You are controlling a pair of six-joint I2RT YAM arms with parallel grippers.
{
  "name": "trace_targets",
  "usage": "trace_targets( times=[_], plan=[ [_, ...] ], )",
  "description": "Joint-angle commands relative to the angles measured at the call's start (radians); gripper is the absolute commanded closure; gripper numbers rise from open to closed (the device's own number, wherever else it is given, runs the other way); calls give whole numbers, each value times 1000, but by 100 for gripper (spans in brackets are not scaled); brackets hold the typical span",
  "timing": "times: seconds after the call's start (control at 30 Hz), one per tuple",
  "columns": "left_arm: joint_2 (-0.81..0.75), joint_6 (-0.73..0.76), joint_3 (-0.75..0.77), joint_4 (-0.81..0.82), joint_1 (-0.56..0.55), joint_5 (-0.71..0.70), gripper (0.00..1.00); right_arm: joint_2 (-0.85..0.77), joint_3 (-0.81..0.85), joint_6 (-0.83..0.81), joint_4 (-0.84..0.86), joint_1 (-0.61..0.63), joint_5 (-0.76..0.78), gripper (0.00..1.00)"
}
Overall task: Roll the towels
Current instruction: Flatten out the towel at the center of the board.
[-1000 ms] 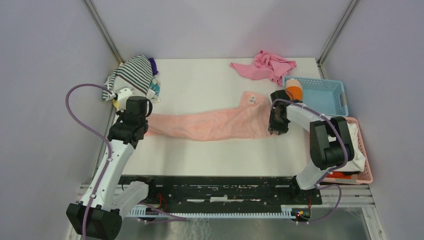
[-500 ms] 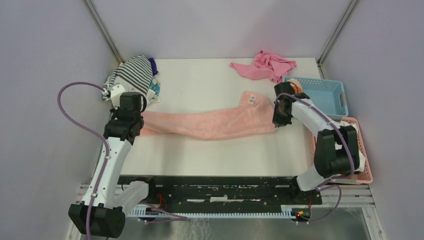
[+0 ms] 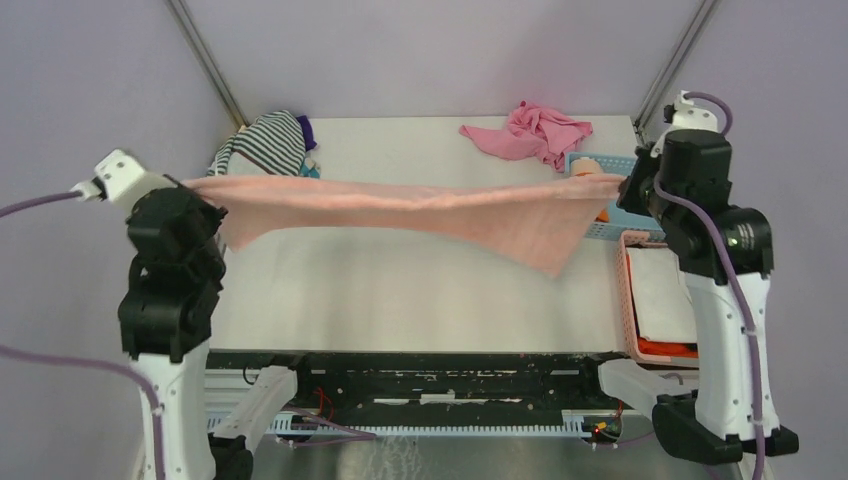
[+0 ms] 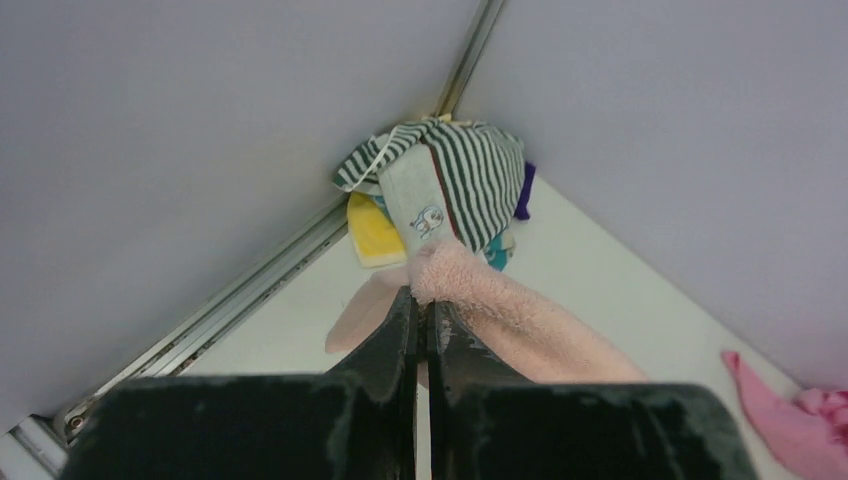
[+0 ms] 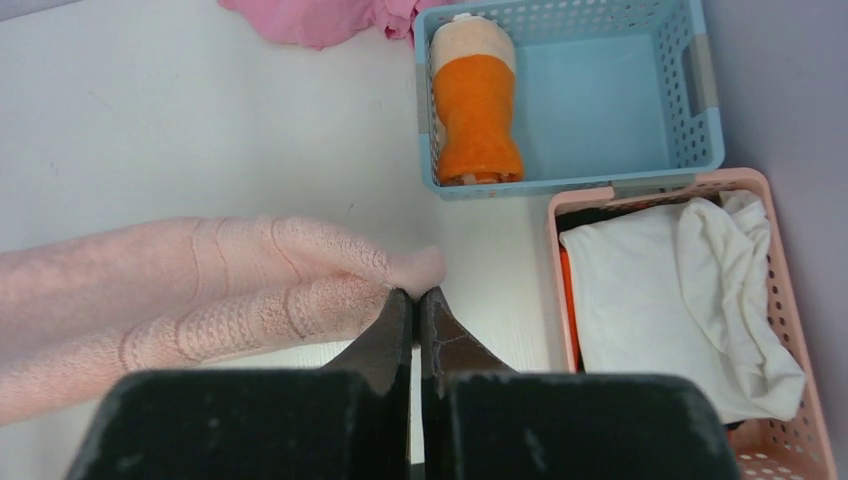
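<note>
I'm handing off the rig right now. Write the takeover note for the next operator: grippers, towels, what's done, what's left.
Left gripper: shut on one end of the pale pink towel.
Right gripper: shut on its other end.
The towel hangs stretched between them above the table, unrolled, with one corner drooping.
Done: orange towel lies rolled in the blue basket.
Left: lay the pale pink towel flat and roll it; it probably goes in the blue basket too.

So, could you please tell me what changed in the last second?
The right pincer closed on the pale pink towel; both arms rose, lifting it off the table, stretched between them. The left pincer kept its grip. Striped pile, pink cloth, orange roll: unmoved.
</note>
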Motion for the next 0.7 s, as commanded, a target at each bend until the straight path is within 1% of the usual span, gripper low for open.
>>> trace_targets(
  times=[0.0,0.1,0.2,0.3,0.37,0.43,0.53,0.6,0.67],
  plan=[
    [-135,-6,114,-86,7,-73,96,-76,97,-61,-184,-5,58,100],
    [-196,-1,126,-110,6,-77,95,-122,116,-74,-230,-6,61,100],
    [-215,7,71,-111,6,-44,94,-124,97,-79,-236,-5,40,100],
    [-175,15,-30,-98,6,22,92,-90,29,-81,-186,-5,-5,100],
    [-111,14,-102,-83,6,65,92,-42,-31,-83,-129,-5,-36,100],
    [-48,12,-186,-39,6,93,92,40,-77,-84,-73,-5,-55,100],
    [72,2,-293,46,8,94,92,179,-111,-91,56,-5,-62,100],
    [173,-2,-326,106,12,94,92,301,-89,-102,126,-5,-58,100],
    [293,2,-315,170,42,163,93,451,-34,-122,175,-5,-62,100]
  ],
)
